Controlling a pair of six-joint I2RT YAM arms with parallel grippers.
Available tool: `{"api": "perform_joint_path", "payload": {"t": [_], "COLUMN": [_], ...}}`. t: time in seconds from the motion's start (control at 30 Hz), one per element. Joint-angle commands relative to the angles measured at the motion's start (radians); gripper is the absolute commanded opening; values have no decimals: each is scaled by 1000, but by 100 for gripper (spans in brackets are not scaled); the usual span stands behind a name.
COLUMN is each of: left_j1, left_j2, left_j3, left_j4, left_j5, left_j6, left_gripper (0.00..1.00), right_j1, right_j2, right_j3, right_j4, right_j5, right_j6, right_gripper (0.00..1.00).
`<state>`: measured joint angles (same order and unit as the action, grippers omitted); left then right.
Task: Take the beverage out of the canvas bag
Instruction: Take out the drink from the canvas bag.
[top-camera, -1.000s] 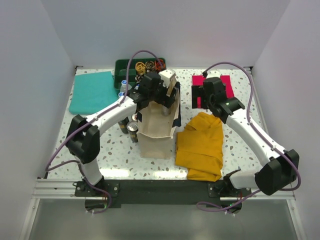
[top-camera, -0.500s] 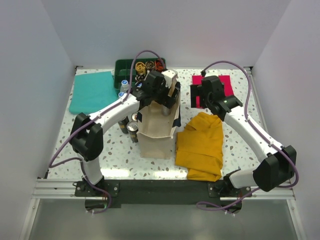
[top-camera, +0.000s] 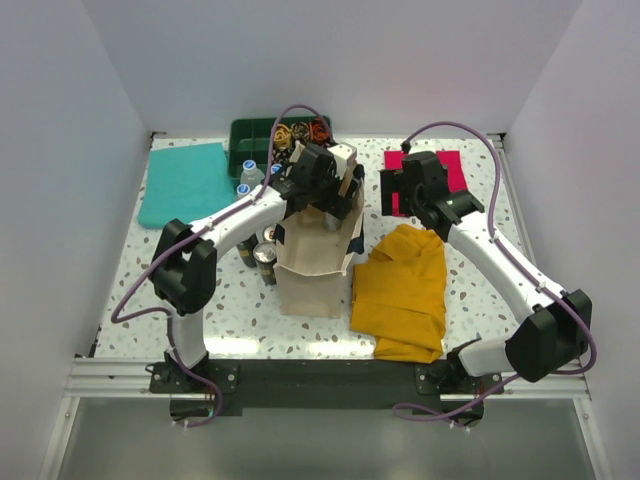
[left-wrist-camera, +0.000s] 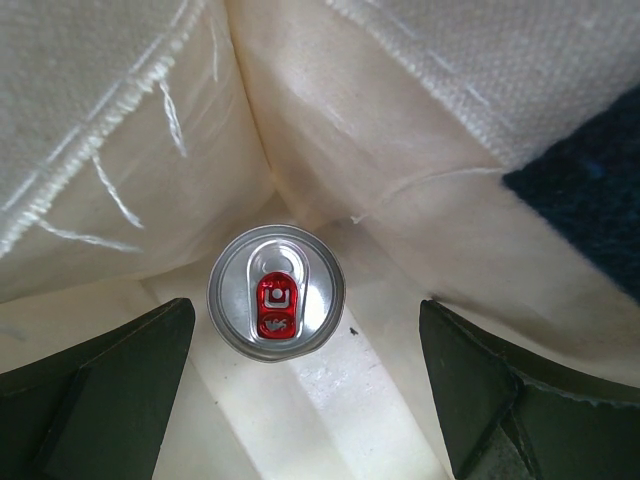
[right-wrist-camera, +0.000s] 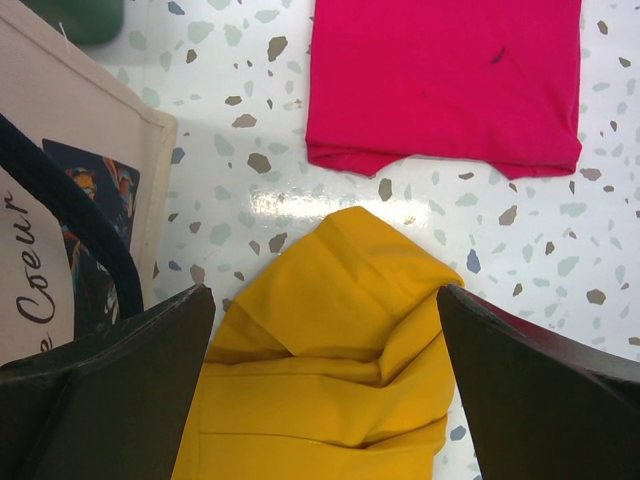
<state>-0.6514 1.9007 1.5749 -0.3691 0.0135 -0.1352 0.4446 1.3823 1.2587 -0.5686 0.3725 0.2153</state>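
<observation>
The cream canvas bag (top-camera: 312, 268) stands upright mid-table with navy handles. In the left wrist view I look straight down into the bag (left-wrist-camera: 380, 120). A silver beverage can with a red pull tab (left-wrist-camera: 276, 293) stands on the bag's floor. My left gripper (left-wrist-camera: 300, 385) is open above it, the can lying between and a little ahead of the two dark fingers (left-wrist-camera: 110, 390). In the top view the left gripper (top-camera: 325, 195) hovers over the bag's mouth. My right gripper (right-wrist-camera: 325, 385) is open and empty above the mustard-yellow cloth (right-wrist-camera: 330, 370), beside the bag's edge (right-wrist-camera: 70, 180).
A red cloth (top-camera: 425, 180) lies at the back right and a teal cloth (top-camera: 185, 182) at the back left. A green bin (top-camera: 262, 135) with small items stands behind the bag. Cans and bottles (top-camera: 262, 258) stand left of the bag.
My left gripper has shifted a little lower over the bag's mouth. The right gripper has barely moved. The bag has not moved.
</observation>
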Motion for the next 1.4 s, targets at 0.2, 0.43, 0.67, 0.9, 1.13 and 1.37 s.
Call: {"api": "perform_joint_path", "payload": {"t": [0.2, 0.43, 0.67, 0.9, 1.13, 1.37], "left_j1": [-4, -4, -4, -5, -5, -10], "left_j2": [32, 34, 29, 26, -12, -15], "left_j3": [10, -15, -50, -64, -92, -93], "left_j4": [45, 85, 118, 127, 165, 160], "left_j5": [-44, -46, -29, -18, 23, 54], "left_j6": [-23, -27, -37, -38, -32, -24], "left_gripper": [100, 100, 94, 79, 45, 7], "right_j1": [-1, -3, -1, -1, -3, -3], "right_j2": [11, 9, 6, 4, 3, 3], "right_j3": [48, 42, 34, 34, 28, 27], "right_j4": [18, 19, 16, 19, 19, 21], "right_j5": [-7, -12, -12, -12, -12, -15], "right_j6": [-13, -13, -10, -8, -8, -8], "right_gripper": [98, 98, 98, 98, 98, 98]}}
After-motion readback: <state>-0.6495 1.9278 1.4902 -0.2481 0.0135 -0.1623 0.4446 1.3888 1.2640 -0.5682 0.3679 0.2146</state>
